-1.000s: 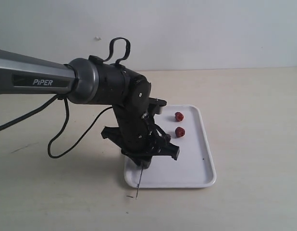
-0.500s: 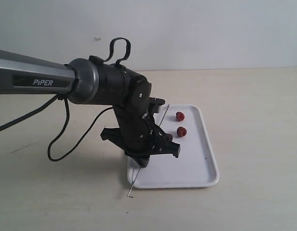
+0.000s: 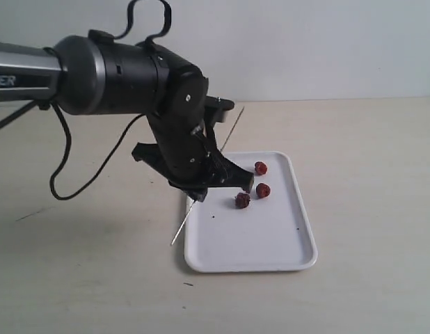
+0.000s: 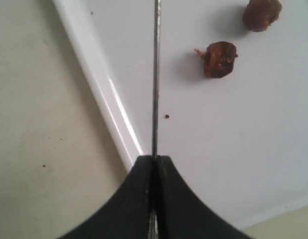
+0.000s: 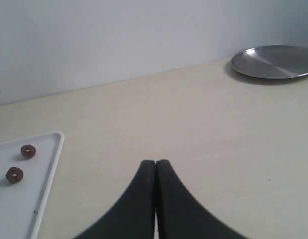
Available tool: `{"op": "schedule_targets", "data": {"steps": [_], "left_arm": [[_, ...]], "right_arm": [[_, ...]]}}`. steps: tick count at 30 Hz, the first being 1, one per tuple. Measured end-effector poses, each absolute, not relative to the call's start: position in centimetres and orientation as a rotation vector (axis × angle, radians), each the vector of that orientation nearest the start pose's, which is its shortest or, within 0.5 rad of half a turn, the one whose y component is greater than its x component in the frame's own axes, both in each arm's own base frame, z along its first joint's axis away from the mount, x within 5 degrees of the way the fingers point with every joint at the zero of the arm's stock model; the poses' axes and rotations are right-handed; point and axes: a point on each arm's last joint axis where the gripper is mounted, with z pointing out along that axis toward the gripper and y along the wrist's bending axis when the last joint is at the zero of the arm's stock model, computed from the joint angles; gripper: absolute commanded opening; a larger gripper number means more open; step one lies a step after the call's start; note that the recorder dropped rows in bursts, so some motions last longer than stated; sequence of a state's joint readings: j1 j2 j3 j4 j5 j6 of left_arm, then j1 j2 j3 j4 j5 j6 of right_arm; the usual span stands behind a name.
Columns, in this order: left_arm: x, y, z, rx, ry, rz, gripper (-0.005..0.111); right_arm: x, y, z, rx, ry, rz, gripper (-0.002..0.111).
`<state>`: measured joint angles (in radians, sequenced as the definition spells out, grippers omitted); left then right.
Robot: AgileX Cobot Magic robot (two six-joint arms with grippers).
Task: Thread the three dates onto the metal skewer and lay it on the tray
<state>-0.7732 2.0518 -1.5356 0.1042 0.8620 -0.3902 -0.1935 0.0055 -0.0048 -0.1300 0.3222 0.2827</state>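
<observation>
1. The left gripper (image 4: 154, 158) is clenching the metal skewer (image 4: 155, 74), with the rod running straight out past the closed fingertips.
2. The skewer is hanging tilted over the left rim of the tray (image 3: 271, 240), its lower end pointing at the table just beside it.
3. The three dates (image 3: 263, 190) are lying loose on the tray, none threaded, and the nearest is sitting just beside the gripper.
4. The right gripper (image 5: 155, 162) is resting clenched on nothing, well apart from the tray.
5. The skewer is being lifted. Threading would call for the tip to be aimed at a date's centre while something steadies that date, or it may roll.
</observation>
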Motion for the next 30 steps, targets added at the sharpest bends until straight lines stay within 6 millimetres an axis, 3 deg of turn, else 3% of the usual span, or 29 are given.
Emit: {"op": "schedule_targets", "data": {"steps": [5, 9, 23, 30], "left_arm": [[29.9, -28.1, 20.8, 0.749, 2.765, -0.075, 0.000], [28.2, -26.4, 21.5, 0.830, 2.771, -0.038, 0.000], [20.6, -19.0, 23.1, 0.913, 2.705, -0.062, 0.000], [17.9, -16.5, 22.6, 0.942, 2.691, -0.063, 0.000]], "right_arm": [[5.2, -1.4, 18.6, 0.345, 1.771, -0.062, 0.000], [5.2, -1.4, 18.6, 0.345, 1.771, -0.062, 0.000], [5.2, -1.4, 18.6, 0.345, 1.771, -0.062, 0.000], [5.2, -1.4, 18.6, 0.345, 1.771, -0.062, 0.000]]}}
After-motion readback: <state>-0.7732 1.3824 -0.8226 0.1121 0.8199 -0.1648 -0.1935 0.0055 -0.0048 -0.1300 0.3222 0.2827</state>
